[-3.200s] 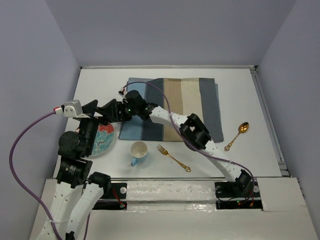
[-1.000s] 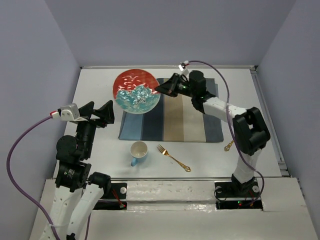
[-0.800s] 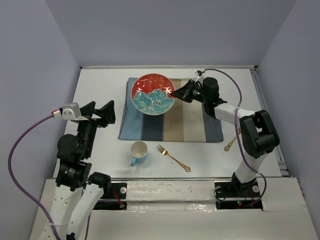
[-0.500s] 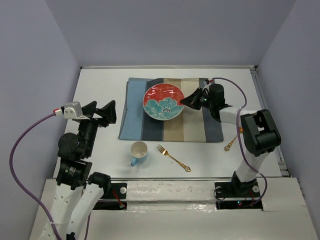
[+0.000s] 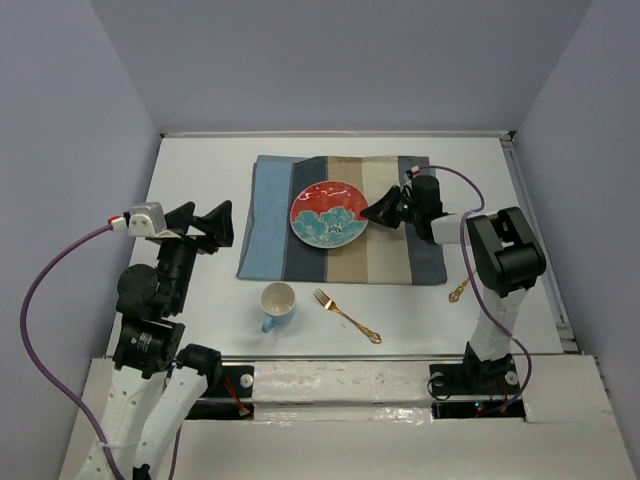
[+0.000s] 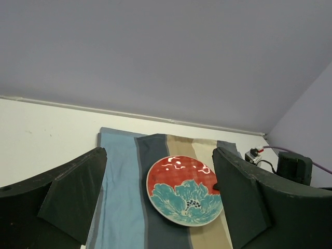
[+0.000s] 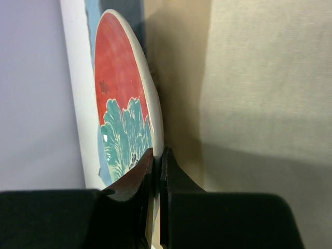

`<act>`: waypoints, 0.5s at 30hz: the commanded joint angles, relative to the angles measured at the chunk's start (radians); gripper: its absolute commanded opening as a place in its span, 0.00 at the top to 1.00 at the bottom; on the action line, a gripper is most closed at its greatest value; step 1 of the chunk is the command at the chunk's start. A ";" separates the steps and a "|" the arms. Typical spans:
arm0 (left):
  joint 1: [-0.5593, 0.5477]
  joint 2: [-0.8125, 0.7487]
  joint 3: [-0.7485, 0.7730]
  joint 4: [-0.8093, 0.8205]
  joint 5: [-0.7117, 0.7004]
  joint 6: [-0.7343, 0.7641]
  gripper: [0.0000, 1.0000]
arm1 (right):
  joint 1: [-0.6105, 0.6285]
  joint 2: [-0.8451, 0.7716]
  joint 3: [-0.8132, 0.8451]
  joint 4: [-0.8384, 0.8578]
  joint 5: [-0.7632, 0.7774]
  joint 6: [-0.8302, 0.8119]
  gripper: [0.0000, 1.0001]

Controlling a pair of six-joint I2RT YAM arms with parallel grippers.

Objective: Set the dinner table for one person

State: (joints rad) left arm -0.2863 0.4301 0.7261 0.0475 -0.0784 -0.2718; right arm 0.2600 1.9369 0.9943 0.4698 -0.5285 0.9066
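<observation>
Black right fingers (image 7: pixel 166 174): pressed onto the right rim of the plate (image 7: pixel 124 104), which fills the thin slit between them.
Plate: round, red above, teal flower below, with a pale rim. It is over the middle stripes of the mat (image 5: pixel 340 250). The wrist view shows it edge-on with shadow beneath, so whether it rests flat cannot be told.
Mat: blue, tan and grey striped cloth, flat on the far middle of the table (image 5: pixel 190 170).
Table: large, plain white, matte, rectangular and flat. It lies under the mat, so the right fingers hang over its far middle without touching it.
Left fingers (image 5: pixel 215 224): spread wide, holding nothing, above the table's left side, well apart from the plate.
Cup (image 5: pixel 277 303) and fork (image 5: pixel 347 315): on bare table just beside the mat's near edge, the cup upright.
Hard to see: the spoon (image 5: pixel 458 292) is mostly hidden behind the right arm, and the table's near left part is hidden behind the left arm.
</observation>
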 commanded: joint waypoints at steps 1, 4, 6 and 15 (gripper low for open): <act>0.001 0.006 -0.010 0.052 0.020 0.002 0.06 | -0.008 -0.023 0.081 0.139 -0.038 0.015 1.00; 0.001 0.006 -0.010 0.052 0.022 0.002 0.07 | -0.018 0.013 0.081 0.130 -0.034 0.005 0.92; 0.001 0.004 -0.010 0.052 0.022 0.002 0.07 | -0.018 0.019 0.069 0.119 -0.030 -0.006 0.81; 0.002 -0.005 -0.010 0.052 0.023 0.000 0.06 | -0.018 -0.094 0.069 -0.173 0.126 -0.175 0.36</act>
State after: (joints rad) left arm -0.2863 0.4301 0.7258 0.0479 -0.0689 -0.2718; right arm 0.2478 1.9533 1.0107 0.3862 -0.4877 0.8288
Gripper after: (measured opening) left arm 0.938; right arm 0.547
